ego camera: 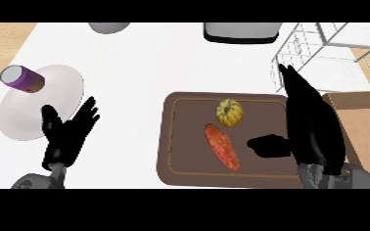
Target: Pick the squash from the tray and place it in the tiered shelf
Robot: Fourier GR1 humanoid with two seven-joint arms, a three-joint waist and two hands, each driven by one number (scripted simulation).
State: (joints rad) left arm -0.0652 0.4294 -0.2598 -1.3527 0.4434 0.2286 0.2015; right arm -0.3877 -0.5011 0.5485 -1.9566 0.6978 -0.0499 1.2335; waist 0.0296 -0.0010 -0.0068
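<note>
The tray (186, 164) holds the squash (230, 112) and a sweet potato (222, 147), the right robot hand (314, 127) is straight-fingered and released over its right edge, and the left robot hand (67, 138) rests released at lower left.

Single head view, steeply down onto the counter (145, 68), fairly close overhead.

White counter (145, 63) fills the view, and there's the brown tray (165, 142) sitting right of centre, a white plate (51, 107) out at the left edge, the wire tiered shelf (311, 54) up in the far right corner. Along the back, a grey rounded thing (110, 27) and a white box-like thing (241, 32); an open tan cardboard box just beside the tray's right side.
</note>
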